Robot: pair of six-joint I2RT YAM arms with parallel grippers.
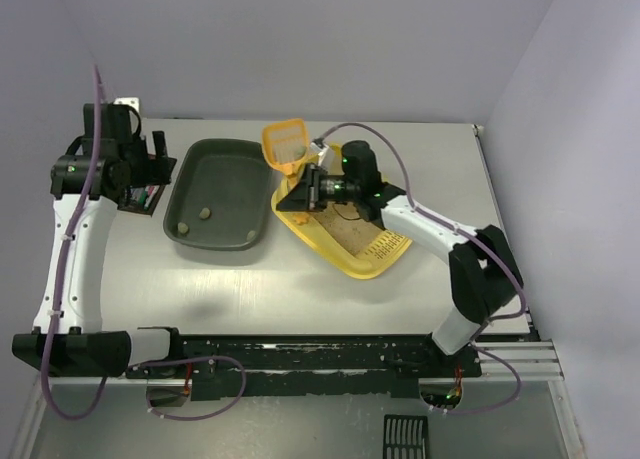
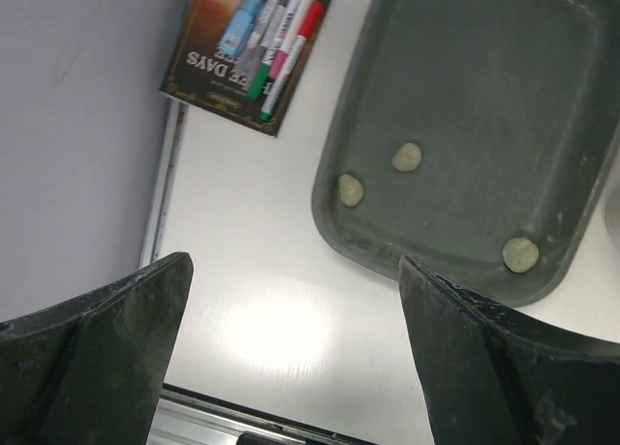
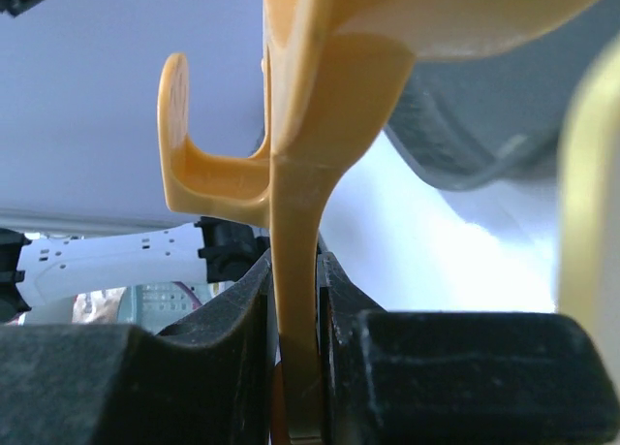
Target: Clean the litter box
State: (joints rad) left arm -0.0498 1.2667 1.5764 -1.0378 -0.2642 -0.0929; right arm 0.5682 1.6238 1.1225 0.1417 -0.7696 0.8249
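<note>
Litter box (image 1: 350,241) rests on white, lilac-walled table (image 1: 300,279).

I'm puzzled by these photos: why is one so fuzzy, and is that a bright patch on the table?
Right wrist view: the orange-yellow plastic scoop sits very close, so it blurs; left wrist view: glare on the white table; top view: sharp, with soft shadows.

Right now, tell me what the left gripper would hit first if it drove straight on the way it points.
Probably the bare table, just beside the dark tray and its near corner. The open left gripper points down at that spot, though depth is hard to judge.
</note>
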